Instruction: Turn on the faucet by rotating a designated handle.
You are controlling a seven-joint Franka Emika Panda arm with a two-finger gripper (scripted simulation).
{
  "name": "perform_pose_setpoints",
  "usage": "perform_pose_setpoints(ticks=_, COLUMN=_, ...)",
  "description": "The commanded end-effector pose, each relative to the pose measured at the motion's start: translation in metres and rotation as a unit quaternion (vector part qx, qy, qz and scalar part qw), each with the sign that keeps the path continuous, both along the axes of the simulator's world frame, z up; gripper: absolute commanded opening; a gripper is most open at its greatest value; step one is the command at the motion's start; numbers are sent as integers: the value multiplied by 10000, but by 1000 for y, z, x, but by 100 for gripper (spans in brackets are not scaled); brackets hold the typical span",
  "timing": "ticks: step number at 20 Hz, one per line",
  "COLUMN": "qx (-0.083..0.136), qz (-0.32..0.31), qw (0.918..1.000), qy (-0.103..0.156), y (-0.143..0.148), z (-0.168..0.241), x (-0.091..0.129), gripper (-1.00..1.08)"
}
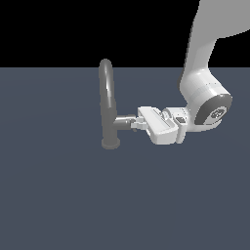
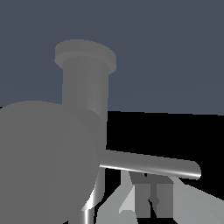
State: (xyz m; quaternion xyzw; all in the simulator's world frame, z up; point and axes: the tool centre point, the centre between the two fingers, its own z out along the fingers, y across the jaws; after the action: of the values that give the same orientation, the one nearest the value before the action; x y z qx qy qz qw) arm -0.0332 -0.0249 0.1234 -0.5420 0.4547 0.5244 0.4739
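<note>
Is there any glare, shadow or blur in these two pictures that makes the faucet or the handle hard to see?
Exterior view: flat, even light, no cast shadows on the floor; the faucet is sharp, but the gripper partly covers the handle. Wrist view: no blur; the handle is so close that it fills much of the frame, and its thin rod carries a bright highlight.

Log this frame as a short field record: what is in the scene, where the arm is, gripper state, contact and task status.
setting: plain dark grey-blue floor, black background
faucet: tall slim grey metallic gooseneck faucet, upright, round base flange on the floor
handle: short grey cylinder stub projecting from the column toward the exterior view's right, with a thin rod lever
arm: white Franka arm, reaching in horizontally from the exterior view's right
gripper: white gripper at the stub's end
gripper state: cannot tell
contact: appears to touch the stub; unconfirmed
task status: cannot tell whether turned
</note>
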Motion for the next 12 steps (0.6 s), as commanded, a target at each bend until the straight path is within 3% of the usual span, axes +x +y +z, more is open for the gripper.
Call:
perform_pose_setpoints(ticks=1, qx=-19, qz=-36, qw=9999, qy=154, y=-4, z=-30, x=-12, gripper=-100)
perform_pose_setpoints(ticks=3, qx=-18, qz=-37, qw=9999, qy=166, y=-4, z=-36, x=-14, gripper=-100)
perform_pose_setpoints(ticks=4, qx=13, qz=4, qw=10000, qy=-11, y=-1, z=-13, x=-3, gripper=-100)
perform_pose_setpoints(ticks=12, qx=0, qz=-14, qw=10000, qy=67, y=0, z=-43, x=6, gripper=-100)
